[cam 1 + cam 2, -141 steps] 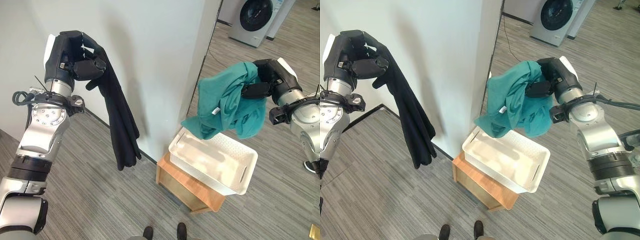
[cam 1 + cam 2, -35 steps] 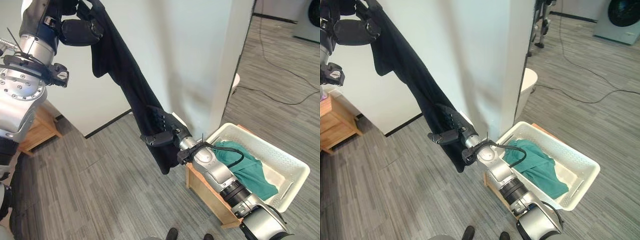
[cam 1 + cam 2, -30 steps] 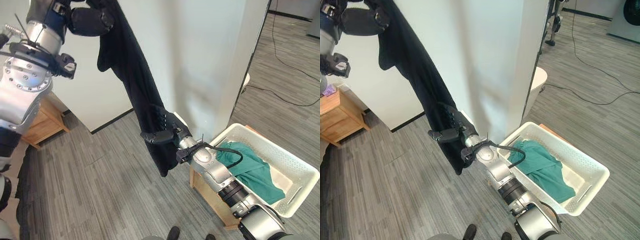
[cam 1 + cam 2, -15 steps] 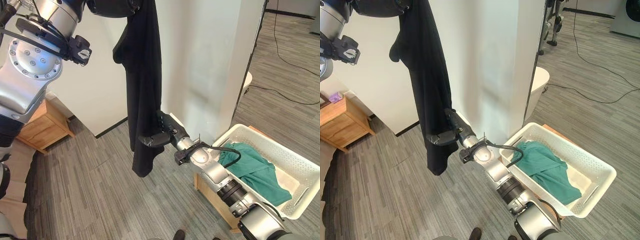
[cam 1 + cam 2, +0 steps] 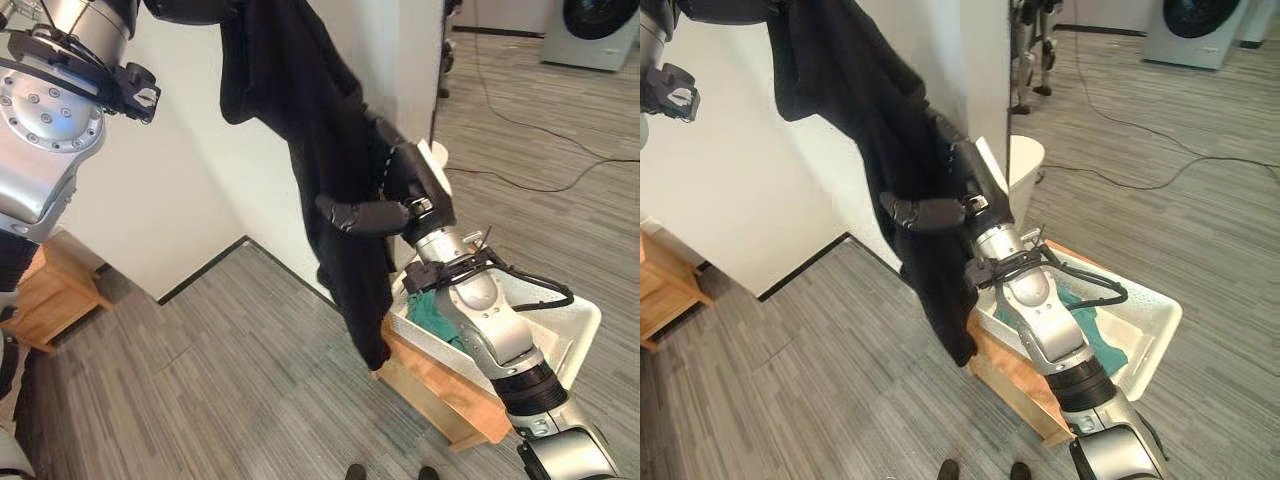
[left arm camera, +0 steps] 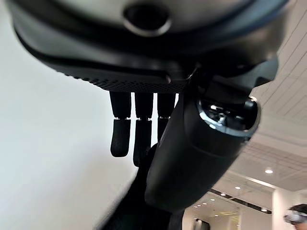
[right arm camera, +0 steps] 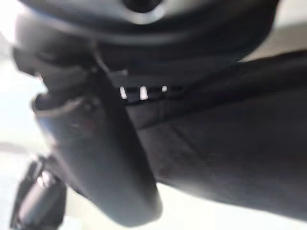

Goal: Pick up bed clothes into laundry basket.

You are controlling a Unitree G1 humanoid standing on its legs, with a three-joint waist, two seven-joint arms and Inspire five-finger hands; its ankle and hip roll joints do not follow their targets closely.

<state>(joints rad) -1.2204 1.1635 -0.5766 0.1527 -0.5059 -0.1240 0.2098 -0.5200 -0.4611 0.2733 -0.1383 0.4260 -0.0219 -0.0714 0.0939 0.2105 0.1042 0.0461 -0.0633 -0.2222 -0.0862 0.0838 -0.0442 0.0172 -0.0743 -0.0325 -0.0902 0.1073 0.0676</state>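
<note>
Grey plank floor, white pillar behind: left hand (image 5: 195,8) at 11 o'clock grips the black garment (image 5: 320,150) high, right hand (image 5: 395,195) closes on its middle, basket (image 5: 575,330) at 4 o'clock; risk: hem drags outside the rim.

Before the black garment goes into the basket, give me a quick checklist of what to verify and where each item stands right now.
1. Left hand grips the top of the black garment: ok, the cloth hangs from it.
2. Right hand has hold of the garment's middle: not yet, the hand is open, thumb in front, fingers behind the cloth.
3. Garment hem over the white laundry basket: not ok, it hangs beside the basket's near end, in front of the wooden stand.
4. Room in the basket: ok, one teal garment lies inside.
5. Hem off the floor: ok.
</note>
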